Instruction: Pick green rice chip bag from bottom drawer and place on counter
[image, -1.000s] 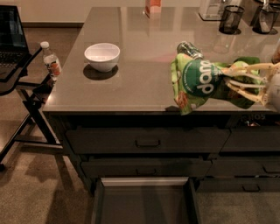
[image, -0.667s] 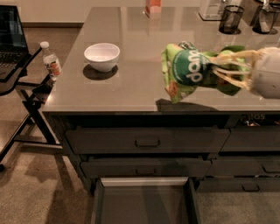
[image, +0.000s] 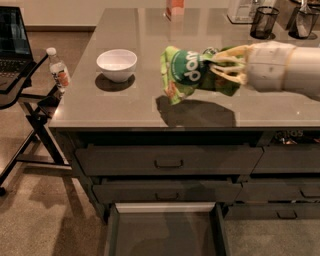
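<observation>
The green rice chip bag is light green with a dark green round logo and an orange patch. My gripper is shut on its right end, reaching in from the right, and holds it above the middle of the counter. The bag's shadow falls on the stone just below it. The bottom drawer stands pulled open at the foot of the cabinet, and the part of its inside that shows is bare.
A white bowl sits on the counter to the left of the bag. A black mesh cup and other items stand at the back right. A black side stand with a water bottle and a laptop is at the left.
My gripper has carried the bag leftward and farther in over the counter, away from the front right edge.
</observation>
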